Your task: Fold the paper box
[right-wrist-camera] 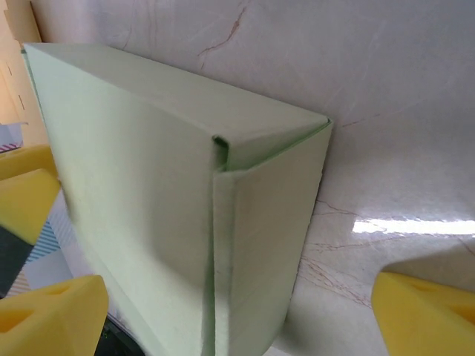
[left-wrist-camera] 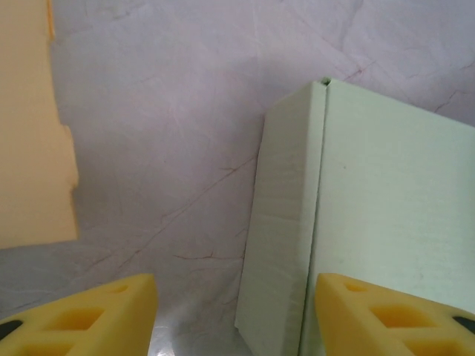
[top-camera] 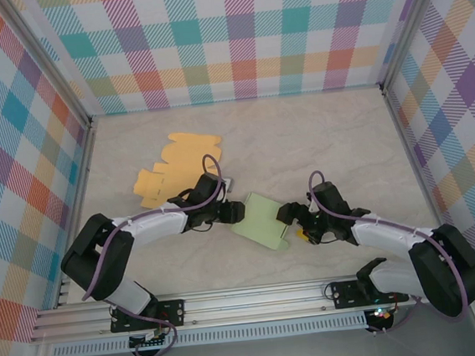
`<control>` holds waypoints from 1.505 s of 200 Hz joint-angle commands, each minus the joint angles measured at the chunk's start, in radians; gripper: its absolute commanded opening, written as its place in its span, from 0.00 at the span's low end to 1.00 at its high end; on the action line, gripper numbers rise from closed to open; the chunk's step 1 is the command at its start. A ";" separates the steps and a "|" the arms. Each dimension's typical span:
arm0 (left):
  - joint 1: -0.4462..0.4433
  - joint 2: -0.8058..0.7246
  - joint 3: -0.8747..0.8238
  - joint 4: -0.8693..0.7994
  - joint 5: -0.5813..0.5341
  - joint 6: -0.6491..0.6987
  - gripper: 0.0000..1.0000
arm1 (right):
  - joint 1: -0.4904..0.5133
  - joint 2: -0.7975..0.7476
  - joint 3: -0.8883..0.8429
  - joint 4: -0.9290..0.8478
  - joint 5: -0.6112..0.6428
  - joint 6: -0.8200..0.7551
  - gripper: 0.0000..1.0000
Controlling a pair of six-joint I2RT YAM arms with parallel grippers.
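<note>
Between my two claws: the pale green paper box (top-camera: 262,219) lies on the marbled table (top-camera: 334,135), near its middle and on the side toward my bases.
Box shape: the walls are up and it reads as a shallow closed carton. At the corner facing my right wrist, a small flap (right-wrist-camera: 220,150) sticks out past the top panel, with a thin gap along that seam.
My left claw (top-camera: 239,210): the jaws are partly spread and hold nothing. One yellow finger (left-wrist-camera: 386,319) sits right at the box's narrow side, and the other is well off it over bare table. I judge it is moving there to brace that end.
My right claw (top-camera: 293,217): spread wide and straddling the opposite corner without clamping. One finger (right-wrist-camera: 427,311) is clear of the wall. The other is low beside the broad face, and I cannot tell whether it touches.
Why both ends: light paper skates when pushed, so I judge a claw on each side is there to stop that while a seam is pressed.
Orange blank (top-camera: 177,163): a flat cut sheet beyond my left arm, apart from the green box.
Progress, my guess: nearly folded, and that corner seam wants closing.
Risk: squeezing too hard would dent a wall.
</note>
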 commanded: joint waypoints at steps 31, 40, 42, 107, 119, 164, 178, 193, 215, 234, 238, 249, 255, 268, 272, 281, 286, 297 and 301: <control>0.011 0.052 -0.064 0.082 0.058 -0.039 0.47 | 0.034 0.164 -0.075 0.270 0.011 -0.024 0.91; 0.025 0.053 -0.078 0.094 0.067 -0.048 0.46 | 0.032 0.163 -0.076 0.278 0.010 -0.025 0.91; 0.027 0.054 -0.081 0.098 0.070 -0.050 0.45 | 0.032 0.163 -0.076 0.280 0.010 -0.026 0.91; 0.107 0.080 -0.103 0.167 0.220 -0.081 0.21 | 0.034 0.164 -0.063 0.374 -0.003 -0.056 0.89; 0.113 0.080 -0.106 0.168 0.222 -0.082 0.21 | 0.032 0.163 -0.051 0.370 0.000 -0.072 0.89; 0.115 0.081 -0.106 0.172 0.235 -0.081 0.19 | 0.033 0.210 -0.023 0.482 -0.052 -0.099 0.85; 0.115 0.086 -0.106 0.173 0.242 -0.080 0.18 | 0.034 0.223 -0.016 0.510 -0.059 -0.100 0.84; 0.115 0.087 -0.105 0.171 0.246 -0.081 0.15 | 0.033 0.224 -0.014 0.526 -0.062 -0.098 0.83; 0.116 0.084 -0.100 0.165 0.251 -0.083 0.12 | 0.033 0.213 -0.019 0.530 -0.063 -0.098 0.81; 0.125 0.084 -0.095 0.160 0.258 -0.085 0.08 | 0.033 0.177 -0.027 0.519 -0.058 -0.099 0.81; 0.128 0.084 -0.094 0.158 0.261 -0.085 0.07 | 0.032 0.166 -0.028 0.511 -0.056 -0.099 0.81; 0.134 0.084 -0.092 0.153 0.263 -0.085 0.07 | 0.034 0.131 -0.027 0.471 -0.039 -0.106 0.81; 0.136 0.084 -0.091 0.151 0.261 -0.085 0.06 | 0.033 0.108 -0.027 0.439 -0.025 -0.112 0.82; 0.142 0.084 -0.089 0.148 0.260 -0.087 0.06 | 0.034 0.055 -0.023 0.352 0.020 -0.129 0.82; 0.144 0.084 -0.090 0.148 0.257 -0.088 0.06 | 0.033 0.038 -0.021 0.318 0.037 -0.131 0.82; 0.146 0.084 -0.088 0.145 0.254 -0.088 0.06 | 0.032 0.000 -0.016 0.239 0.076 -0.136 0.83; 0.147 0.083 -0.087 0.142 0.253 -0.088 0.06 | 0.032 -0.020 -0.016 0.204 0.095 -0.140 0.83; 0.150 0.083 -0.085 0.139 0.248 -0.087 0.05 | 0.032 -0.060 -0.021 0.149 0.130 -0.144 0.84; 0.151 0.083 -0.085 0.138 0.249 -0.088 0.05 | 0.033 -0.072 -0.022 0.131 0.140 -0.145 0.85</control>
